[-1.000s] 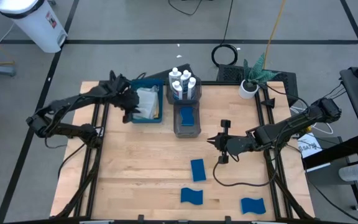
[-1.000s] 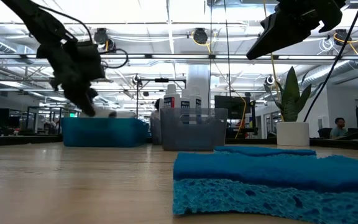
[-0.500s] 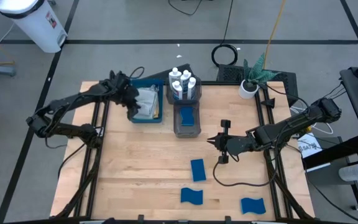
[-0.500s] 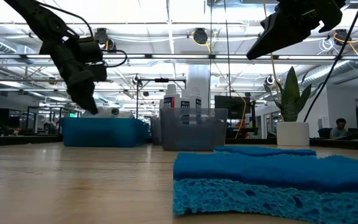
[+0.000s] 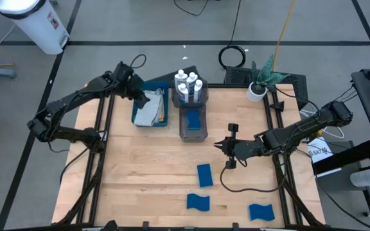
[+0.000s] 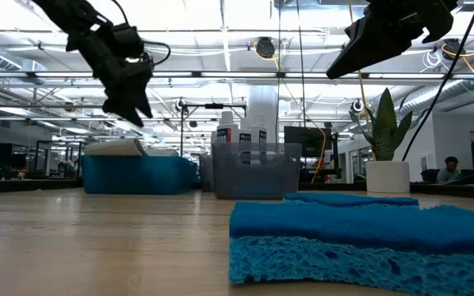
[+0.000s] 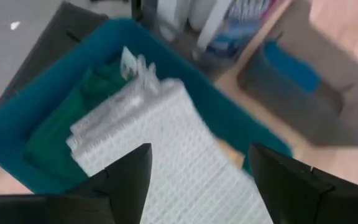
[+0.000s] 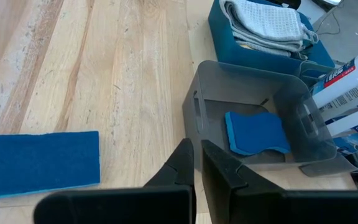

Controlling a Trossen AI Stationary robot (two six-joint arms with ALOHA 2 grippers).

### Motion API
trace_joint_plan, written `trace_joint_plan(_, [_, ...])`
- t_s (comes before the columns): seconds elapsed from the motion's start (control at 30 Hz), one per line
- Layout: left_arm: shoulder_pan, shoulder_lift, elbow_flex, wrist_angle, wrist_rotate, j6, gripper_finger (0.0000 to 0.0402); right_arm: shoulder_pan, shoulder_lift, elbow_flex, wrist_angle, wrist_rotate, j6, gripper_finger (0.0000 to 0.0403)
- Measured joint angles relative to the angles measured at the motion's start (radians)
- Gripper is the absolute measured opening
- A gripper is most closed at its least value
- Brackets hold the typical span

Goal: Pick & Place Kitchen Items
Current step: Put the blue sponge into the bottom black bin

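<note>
A light grey folded cloth (image 7: 166,143) lies in the blue tray (image 5: 151,123) on top of a dark green cloth (image 7: 73,118); an orange edge (image 7: 229,152) peeks out beside it. My left gripper (image 7: 197,180) hangs open above the tray's far left corner (image 5: 137,93), touching nothing. My right gripper (image 8: 196,163) is shut and empty, held in the air right of the grey bins (image 5: 218,146). Three blue sponges (image 5: 203,175) (image 5: 198,203) (image 5: 260,212) lie flat on the near part of the table. Another sponge (image 8: 257,132) lies in the near grey bin. White bottles (image 5: 188,85) stand in the far bin.
The two grey bins (image 5: 182,128) stand one behind the other right of the blue tray. A small potted plant (image 5: 261,82) sits at the far right corner. Bare wood lies to the left and in the middle of the table. A sponge (image 6: 360,238) fills the low view's foreground.
My left gripper has opened and let go of the light grey cloth, then risen out of the tray toward the far edge while rolling about its own line. The cloth stays lying in the tray on the other cloths.
</note>
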Motion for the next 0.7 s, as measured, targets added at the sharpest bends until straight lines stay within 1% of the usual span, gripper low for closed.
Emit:
trace_joint_plan(0.13, [0.000, 0.000, 0.083, -0.014, 0.009, -0.099, 0.0278, 0.000, 0.000, 0.000, -0.008, 0.000, 0.000, 0.0004])
trace_joint_plan(0.2, [0.000, 0.000, 0.124, -0.019, 0.046, -0.155, 0.0278, 0.000, 0.000, 0.000, -0.018, 0.000, 0.004, 0.0004])
trace_joint_plan(0.3, [0.000, 0.000, 0.190, -0.038, 0.152, -0.212, 0.0280, 0.000, 0.000, 0.000, -0.024, 0.000, 0.014, 0.0004])
trace_joint_plan(0.4, [0.000, -0.001, 0.256, -0.112, 0.287, -0.200, 0.0280, 0.000, 0.000, 0.000, -0.024, 0.000, 0.014, 0.0004])
trace_joint_plan(0.5, [-0.007, -0.036, 0.290, -0.141, 0.358, -0.196, 0.0277, 0.000, 0.000, 0.000, -0.024, 0.000, 0.014, 0.0004])
trace_joint_plan(0.6, [-0.048, -0.105, 0.282, -0.140, 0.343, -0.167, 0.0276, 0.000, 0.000, 0.000, -0.030, 0.000, 0.014, 0.0004])
trace_joint_plan(0.7, [-0.135, -0.210, 0.230, -0.133, 0.265, -0.135, 0.0280, 0.000, 0.000, 0.000, -0.036, 0.000, 0.014, 0.0004])
